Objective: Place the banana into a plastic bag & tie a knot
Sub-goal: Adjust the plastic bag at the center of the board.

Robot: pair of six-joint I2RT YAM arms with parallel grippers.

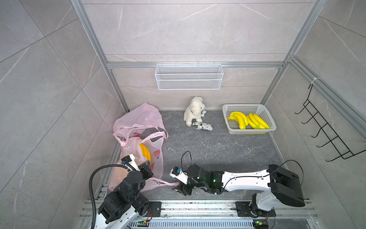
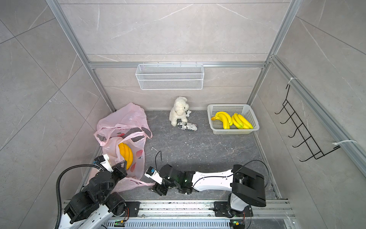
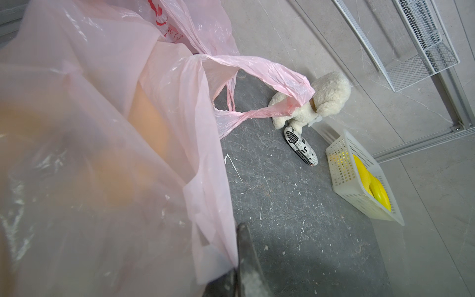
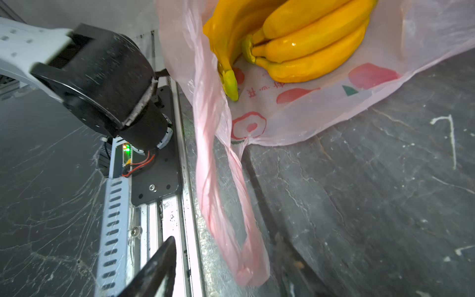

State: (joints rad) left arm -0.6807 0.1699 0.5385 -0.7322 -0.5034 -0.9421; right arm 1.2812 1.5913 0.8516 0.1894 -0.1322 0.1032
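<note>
The right claw (image 1: pixel 179 189) was moving above the dark tabletop (image 1: pixel 217 150), its jaws apart around the end of a twisted handle (image 4: pixel 231 205) of the pink plastic bag (image 1: pixel 138 123). The left claw (image 1: pixel 147 166) was clamped tight on the bag's near edge, with film draped over it. The banana bunch (image 2: pixel 125 154) lay inside the bag at the tabletop's left side, well apart from the white basket (image 1: pixel 243 106).

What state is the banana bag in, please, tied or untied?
Untied: the bag has loose, unknotted handles; bananas show through its open mouth.
</note>
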